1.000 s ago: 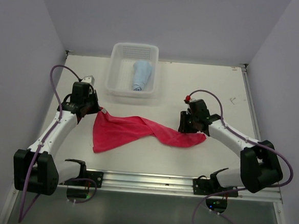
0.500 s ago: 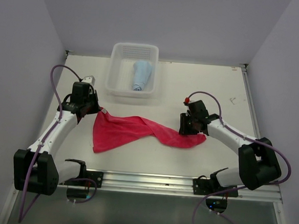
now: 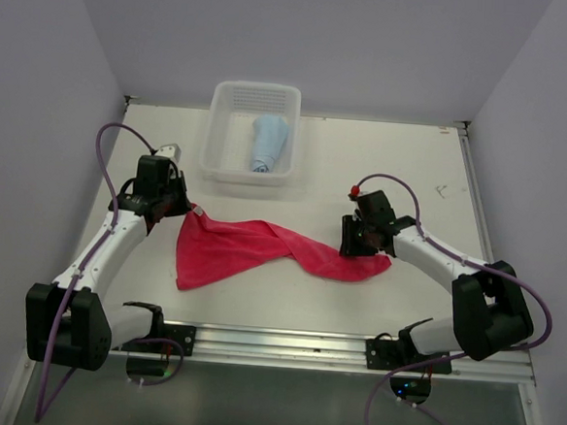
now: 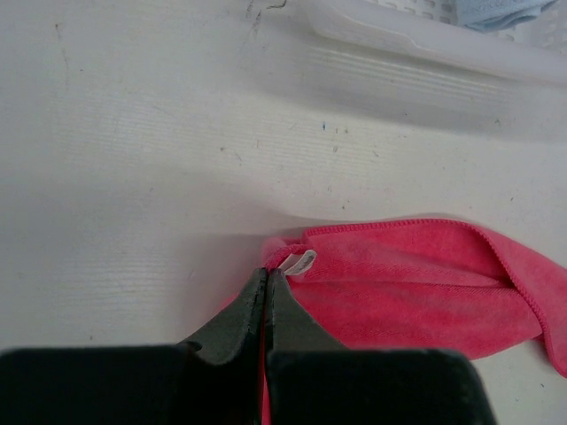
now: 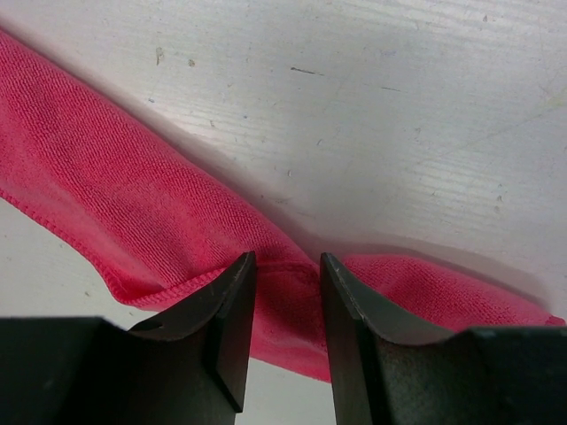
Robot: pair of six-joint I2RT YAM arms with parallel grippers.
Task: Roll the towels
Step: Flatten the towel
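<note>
A red towel [image 3: 252, 249] lies twisted across the table's middle, wide at the left and narrow at the right. My left gripper [image 3: 182, 208] is shut on its far left corner, next to the white tag [image 4: 301, 263]; the red towel [image 4: 416, 274] spreads to the right of the gripper [image 4: 266, 273]. My right gripper [image 3: 351, 244] is low over the towel's right end. In the right wrist view the gripper [image 5: 285, 261] is open, its jaws on either side of a raised fold of the towel [image 5: 115, 195]. A rolled blue towel [image 3: 269, 143] lies in the basket.
A white plastic basket [image 3: 209, 159] stands at the back centre of the table, and its rim [image 4: 425, 44] shows just beyond the left gripper. Grey walls close in the table on the left, right and back. A metal rail [image 3: 284, 344] runs along the near edge.
My right gripper has shifted slightly left and down onto the towel's right end. The left arm and the towel have hardly moved.
</note>
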